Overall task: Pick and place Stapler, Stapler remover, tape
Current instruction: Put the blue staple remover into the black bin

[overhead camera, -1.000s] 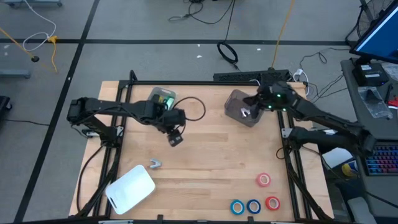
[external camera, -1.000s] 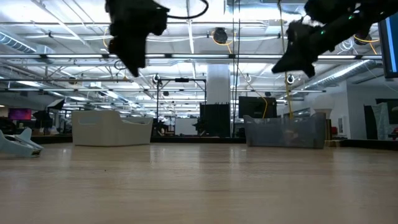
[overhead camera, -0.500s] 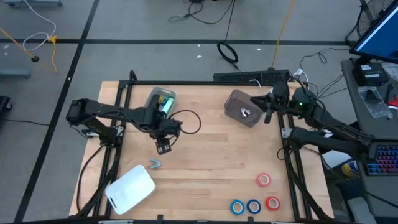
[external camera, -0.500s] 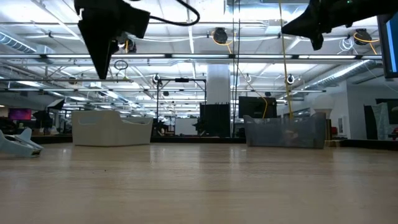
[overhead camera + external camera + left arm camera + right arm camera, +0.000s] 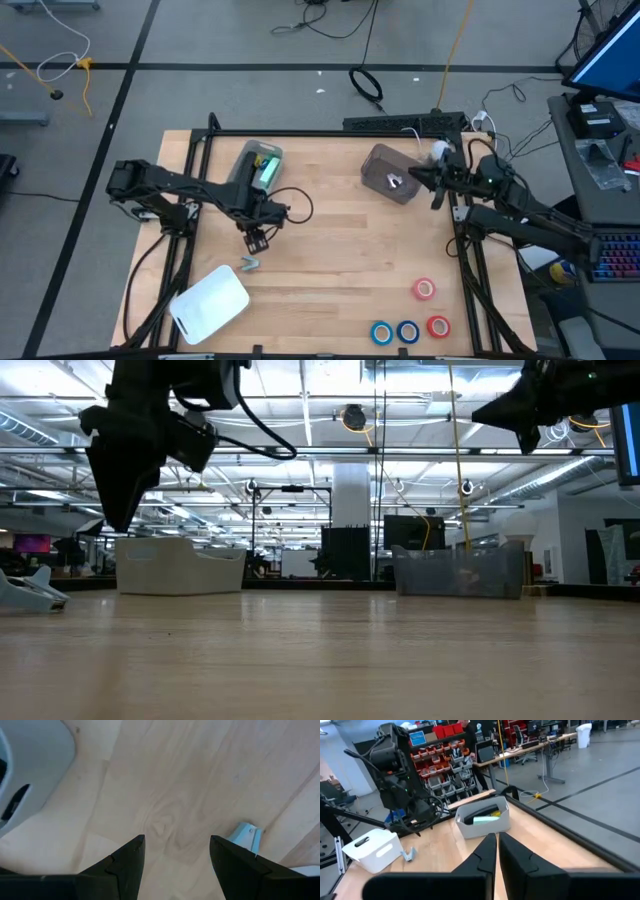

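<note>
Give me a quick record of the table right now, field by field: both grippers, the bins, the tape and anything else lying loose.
left gripper: open, hanging above the staple remover
right gripper: shut, empty, beside the clear bin
grey bin: holds a green item
white bin: front left corner
tape rolls: two red, two blue, front right

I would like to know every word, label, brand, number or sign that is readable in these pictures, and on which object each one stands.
None can be read.
Blue label on the red parts bins in the room behind: too blurred to read.
Monitor screen beside the table: no legible text.
Tape rolls, white bin, grey bin: no visible print.
</note>
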Controlling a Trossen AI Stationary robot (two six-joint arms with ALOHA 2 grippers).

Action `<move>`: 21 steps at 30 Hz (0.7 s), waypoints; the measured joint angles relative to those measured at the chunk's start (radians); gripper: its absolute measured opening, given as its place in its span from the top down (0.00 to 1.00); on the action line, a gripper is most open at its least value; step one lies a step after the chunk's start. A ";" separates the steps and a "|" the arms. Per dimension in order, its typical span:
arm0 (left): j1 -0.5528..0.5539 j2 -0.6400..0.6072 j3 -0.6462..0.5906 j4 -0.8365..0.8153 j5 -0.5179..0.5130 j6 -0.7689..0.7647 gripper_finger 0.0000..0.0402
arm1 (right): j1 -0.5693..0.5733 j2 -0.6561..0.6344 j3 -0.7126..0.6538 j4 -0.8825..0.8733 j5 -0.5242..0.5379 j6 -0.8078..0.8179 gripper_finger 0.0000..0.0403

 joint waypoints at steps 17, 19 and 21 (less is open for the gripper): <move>0.000 0.000 -0.114 0.097 0.163 0.139 0.44 | 0.000 -0.094 -0.238 0.285 0.002 0.140 0.97; 0.000 0.000 -0.122 0.118 0.180 0.151 0.44 | 0.000 -0.094 -0.244 0.298 0.002 0.140 0.97; 0.000 0.000 -0.129 0.126 0.182 0.176 0.44 | 0.000 -0.094 -0.247 0.297 0.002 0.140 0.97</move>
